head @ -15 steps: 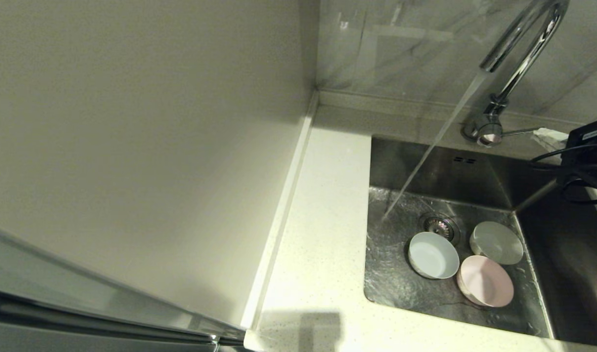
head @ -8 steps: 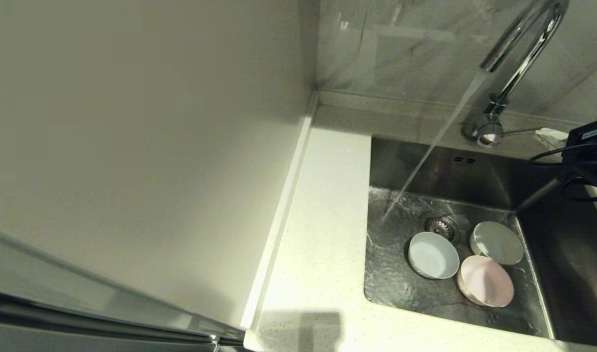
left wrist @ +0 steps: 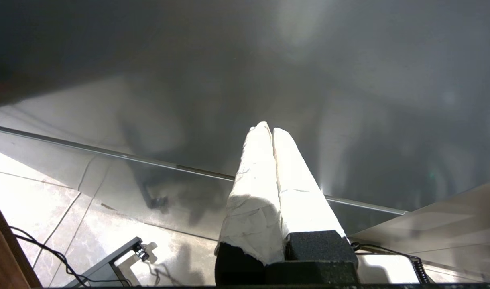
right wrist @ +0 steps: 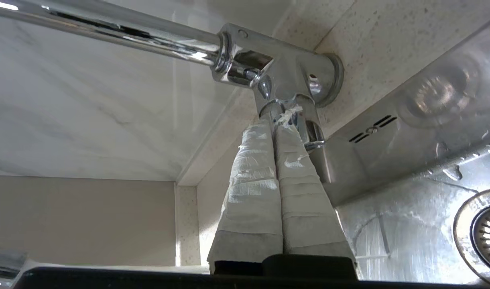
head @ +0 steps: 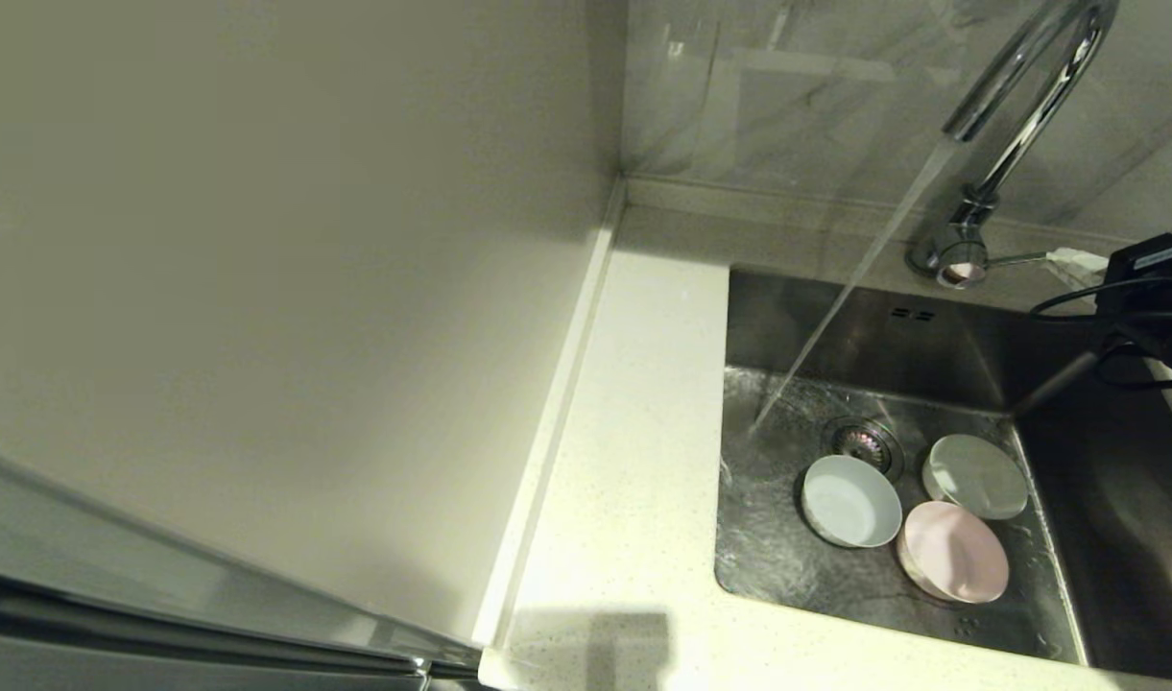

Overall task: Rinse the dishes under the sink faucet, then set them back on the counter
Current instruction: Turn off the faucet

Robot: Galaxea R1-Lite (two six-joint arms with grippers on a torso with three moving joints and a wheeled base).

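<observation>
Water runs from the chrome faucet (head: 1017,86) into the steel sink (head: 768,557). Three dishes lie on the sink floor: a pale blue bowl (head: 849,501), a whitish-green bowl (head: 974,476) and a pale pink bowl (head: 952,552). My right gripper (head: 1056,256) is shut, its wrapped fingertips (right wrist: 287,130) at the end of the faucet's side lever (head: 1017,257), by the faucet base (right wrist: 281,68). Nothing sits between its fingers. The off-white counter (head: 633,461) lies left of the sink. My left gripper (left wrist: 271,128) is shut and empty, off to the side.
The drain strainer (head: 866,441) sits just behind the blue bowl, with the overflow slots (head: 912,314) on the sink's back wall. A beige wall panel (head: 259,288) stands along the counter's left. Black cables (head: 1123,336) hang at the right arm.
The right arm has shifted a little to the left by the lever. Water keeps running and the three bowls have not moved.
</observation>
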